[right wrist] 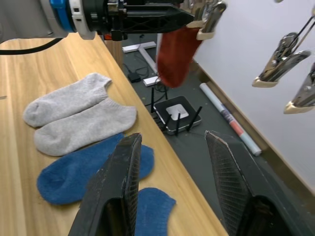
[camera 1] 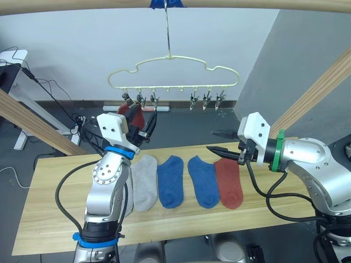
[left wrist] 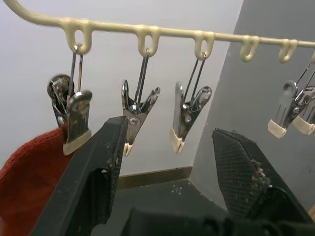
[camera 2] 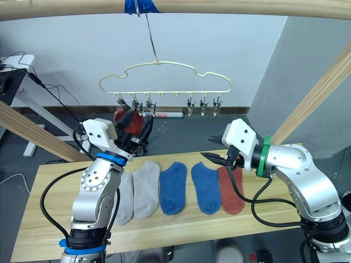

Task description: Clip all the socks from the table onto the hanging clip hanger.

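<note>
- Left gripper [camera 1: 143, 125]: the arm is rising from the table [camera 1: 49, 219] with the forearm upright, reaching to the left end of the clip hanger [camera 1: 174, 71]; its fingers are standing apart with nothing between them.
- Right gripper [camera 1: 218, 141]: the arm is bending in from the robot's right, the forearm lying level over the table's right part, pointing left; its fingers are spread apart and holding nothing, hovering above the rust-red sock on the table [camera 1: 228, 183].
- Clip hanger: hanging by its long hook from a round wooden pole [camera 1: 82, 5] above the table, at a patch of blue tape [camera 1: 166, 4]; metal clips are dangling along its lower bar.
- Hung rust-red sock [camera 2: 128, 120]: hanging from the hanger's leftmost clip [left wrist: 73, 113], just beside the left gripper.
- Left wrist view: showing three clips [left wrist: 138, 109] close up, the left one pinching the red knit; the middle clip is sitting near one black finger [left wrist: 98, 172].
- Right wrist view: showing the hung sock dangling free over the floor beyond the table's far edge, and a small black device with antennas [right wrist: 176, 112] on the floor there.
- Socks on the table: lying side by side below the hanger, two light grey socks [camera 1: 145, 181], then two blue socks [camera 1: 170, 181], then the red one; the left arm is covering part of the outer grey sock.
- Surroundings: slanting wooden poles [camera 1: 318, 90] are flanking the table; cables [camera 1: 55, 90] are trailing on the dark floor behind it.
</note>
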